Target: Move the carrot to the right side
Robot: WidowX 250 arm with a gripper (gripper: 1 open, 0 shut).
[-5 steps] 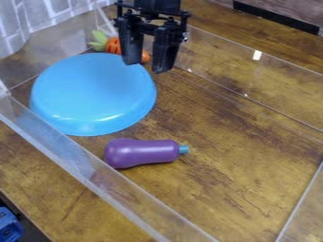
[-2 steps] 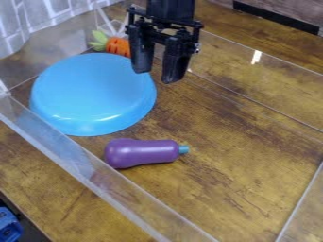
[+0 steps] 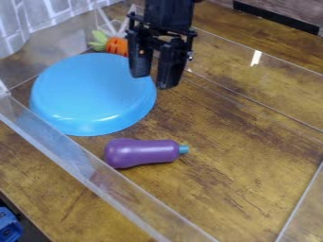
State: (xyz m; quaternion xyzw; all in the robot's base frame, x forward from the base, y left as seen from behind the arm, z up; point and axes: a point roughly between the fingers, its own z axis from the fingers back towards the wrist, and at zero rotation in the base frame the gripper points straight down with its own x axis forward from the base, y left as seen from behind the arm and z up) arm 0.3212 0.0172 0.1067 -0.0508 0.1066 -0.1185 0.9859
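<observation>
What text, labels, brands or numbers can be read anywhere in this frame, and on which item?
None: no readable text, label, brand or number shows.
The blue plate, purple eggplant toy, carrot and black pincer all look unmarked.
The wooden tabletop and clear barrier walls carry no signs.

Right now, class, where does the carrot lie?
The carrot lies at the upper left of the camera view, just behind the blue plate and left of the gripper.

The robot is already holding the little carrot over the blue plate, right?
No. In the camera view the gripper holds nothing; it hangs at the edge of the blue plate. The carrot lies behind the plate, by the back wall.
</observation>
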